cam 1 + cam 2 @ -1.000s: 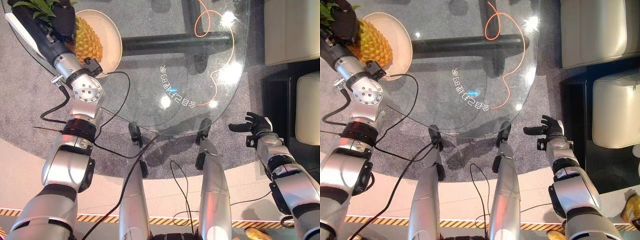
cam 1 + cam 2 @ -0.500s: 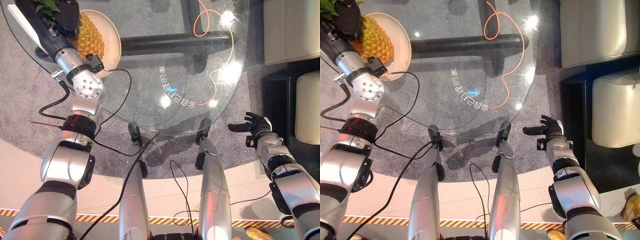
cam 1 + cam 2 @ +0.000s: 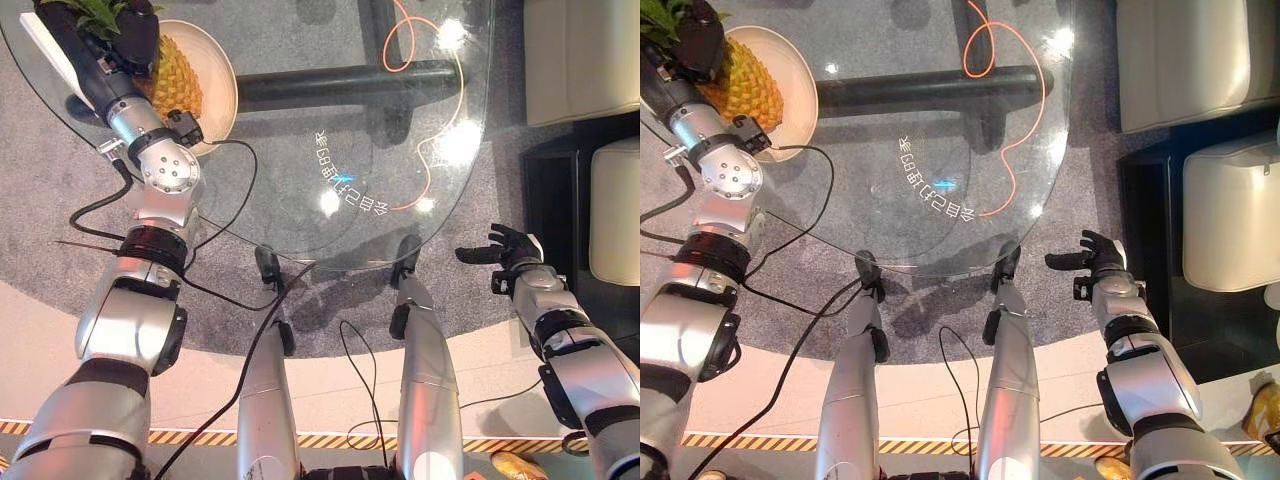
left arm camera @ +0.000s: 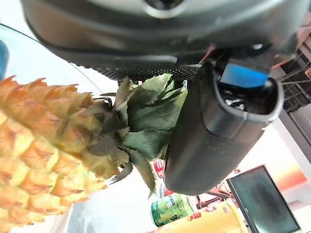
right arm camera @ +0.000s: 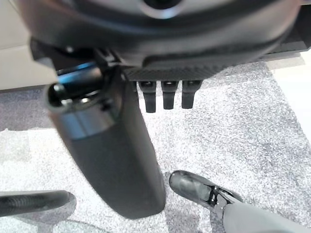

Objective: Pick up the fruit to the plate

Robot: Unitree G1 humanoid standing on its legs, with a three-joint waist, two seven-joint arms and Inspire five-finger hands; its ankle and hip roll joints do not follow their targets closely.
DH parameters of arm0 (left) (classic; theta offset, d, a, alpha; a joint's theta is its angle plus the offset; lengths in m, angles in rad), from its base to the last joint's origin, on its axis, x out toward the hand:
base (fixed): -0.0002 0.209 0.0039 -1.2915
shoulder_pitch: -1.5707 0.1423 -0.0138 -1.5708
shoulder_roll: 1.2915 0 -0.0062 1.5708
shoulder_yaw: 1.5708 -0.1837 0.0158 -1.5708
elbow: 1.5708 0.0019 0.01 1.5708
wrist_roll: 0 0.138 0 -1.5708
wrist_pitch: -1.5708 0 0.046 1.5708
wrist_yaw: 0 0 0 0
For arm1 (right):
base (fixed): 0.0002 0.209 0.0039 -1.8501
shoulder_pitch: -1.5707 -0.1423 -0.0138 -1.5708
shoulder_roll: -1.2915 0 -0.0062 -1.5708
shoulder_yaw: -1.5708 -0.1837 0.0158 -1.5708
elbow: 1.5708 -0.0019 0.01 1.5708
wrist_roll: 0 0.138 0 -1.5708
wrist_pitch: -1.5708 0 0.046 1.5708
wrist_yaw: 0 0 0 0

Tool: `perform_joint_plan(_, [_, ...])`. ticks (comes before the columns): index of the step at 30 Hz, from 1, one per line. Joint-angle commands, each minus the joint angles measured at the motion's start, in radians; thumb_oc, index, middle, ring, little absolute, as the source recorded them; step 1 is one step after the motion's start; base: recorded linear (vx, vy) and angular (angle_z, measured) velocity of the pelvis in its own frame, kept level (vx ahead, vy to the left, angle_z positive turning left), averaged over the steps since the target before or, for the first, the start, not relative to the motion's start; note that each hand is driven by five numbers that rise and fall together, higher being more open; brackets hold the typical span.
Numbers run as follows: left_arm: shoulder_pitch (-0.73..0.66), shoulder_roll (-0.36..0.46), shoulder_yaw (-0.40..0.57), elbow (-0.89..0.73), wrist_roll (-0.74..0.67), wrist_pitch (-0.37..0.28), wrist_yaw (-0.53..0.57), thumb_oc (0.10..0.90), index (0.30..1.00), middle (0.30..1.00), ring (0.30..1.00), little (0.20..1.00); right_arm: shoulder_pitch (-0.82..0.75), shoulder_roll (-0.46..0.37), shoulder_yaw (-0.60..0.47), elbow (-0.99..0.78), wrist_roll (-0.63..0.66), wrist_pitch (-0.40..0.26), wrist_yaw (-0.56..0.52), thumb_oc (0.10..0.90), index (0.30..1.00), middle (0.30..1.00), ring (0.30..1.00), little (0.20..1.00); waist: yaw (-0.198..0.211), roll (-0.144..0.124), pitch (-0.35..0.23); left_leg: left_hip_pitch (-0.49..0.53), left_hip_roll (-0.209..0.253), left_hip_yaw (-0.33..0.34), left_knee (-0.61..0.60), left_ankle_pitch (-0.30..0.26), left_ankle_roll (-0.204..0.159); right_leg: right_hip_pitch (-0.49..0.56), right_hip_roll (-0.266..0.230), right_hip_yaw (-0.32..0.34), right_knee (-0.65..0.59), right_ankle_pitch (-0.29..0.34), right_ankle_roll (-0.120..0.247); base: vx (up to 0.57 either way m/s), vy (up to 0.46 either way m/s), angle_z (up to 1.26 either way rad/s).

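Pineapple is lying on the cream plate, which sits at the far left corner of the glass bench. Its leafy top points away from the plate's middle, out over the rim on the left side.

Left robot hand is right on that leafy end. In the left wrist view the thumb is pressed in against the green leaves with the dark palm behind them, so it looks clamped around the crown, though the fingers themselves are hidden behind the leaves. The yellow body of the fruit sticks out past the hand.

Right robot hand is well apart from the plate, off the near right edge of the bench, hanging over the grey carpet. Its fingers are loosely spread and it's holding nothing; the right wrist view shows its fingers straight, with only carpet past them.

An orange cord shows through the glass on the side of the bench away from the plate. Pale cushioned seats stand further right, past the bench edge. A green can shows in the left wrist view beyond the leaves.
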Motion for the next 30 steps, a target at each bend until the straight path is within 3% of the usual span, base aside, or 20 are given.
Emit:
perform_joint_plan(1, [-0.162, 0.1, 0.023, 0.007, -0.006, -0.083, 0.017, 0.515, 0.655, 0.655, 0.655, 0.615, -0.003, -0.037, 0.029, 0.053, 0.019, -0.018, -0.01, 0.8, 0.9, 0.9, 0.9, 0.9, 0.013, -0.027, -0.024, -0.048, 0.014, -0.034, 0.127, -0.097, -0.045, 0.045, 0.019, -0.016, -0.032, -0.037, 0.034, 0.0, 0.0, 0.0])
perform_joint_plan(4, [-0.16, 0.099, 0.025, 0.001, -0.013, -0.093, 0.018, 0.572, 0.705, 0.705, 0.705, 0.672, -0.003, -0.035, 0.029, 0.052, 0.022, -0.018, -0.014, 0.8, 0.9, 0.9, 0.9, 0.9, 0.015, -0.025, -0.024, -0.048, 0.013, -0.034, 0.126, -0.097, -0.045, 0.045, 0.018, -0.017, -0.032, -0.037, 0.035, 0.0, 0.0, 0.0])
perform_joint_plan(11, [-0.136, 0.091, 0.033, -0.027, -0.015, -0.12, 0.019, 0.536, 0.674, 0.674, 0.674, 0.636, 0.002, -0.038, 0.025, 0.045, 0.022, -0.02, -0.018, 0.8, 0.9, 0.9, 0.9, 0.9, 0.02, -0.023, -0.024, -0.051, 0.01, -0.036, 0.126, -0.096, -0.044, 0.044, 0.016, -0.019, -0.032, -0.036, 0.035, 0.0, 0.0, 0.0])
perform_joint_plan(23, [-0.083, 0.077, 0.064, -0.098, -0.023, -0.17, -0.013, 0.575, 0.707, 0.707, 0.707, 0.675, 0.009, -0.029, 0.007, 0.044, 0.028, -0.025, -0.033, 0.8, 0.9, 0.9, 0.9, 0.9, 0.037, -0.023, -0.024, -0.045, 0.008, -0.038, 0.118, -0.099, -0.042, 0.054, 0.008, -0.035, -0.04, -0.033, 0.039, 0.0, 0.0, 0.0])
perform_joint_plan(30, [-0.025, 0.065, 0.089, -0.142, -0.038, -0.183, -0.059, 0.657, 0.778, 0.778, 0.778, 0.757, 0.022, -0.019, -0.008, 0.044, 0.029, -0.022, -0.037, 0.8, 0.9, 0.9, 0.9, 0.9, 0.05, -0.027, -0.024, -0.038, 0.007, -0.044, 0.121, -0.106, -0.041, 0.066, 0.005, -0.047, -0.046, -0.031, 0.042, 0.0, 0.0, 0.0])
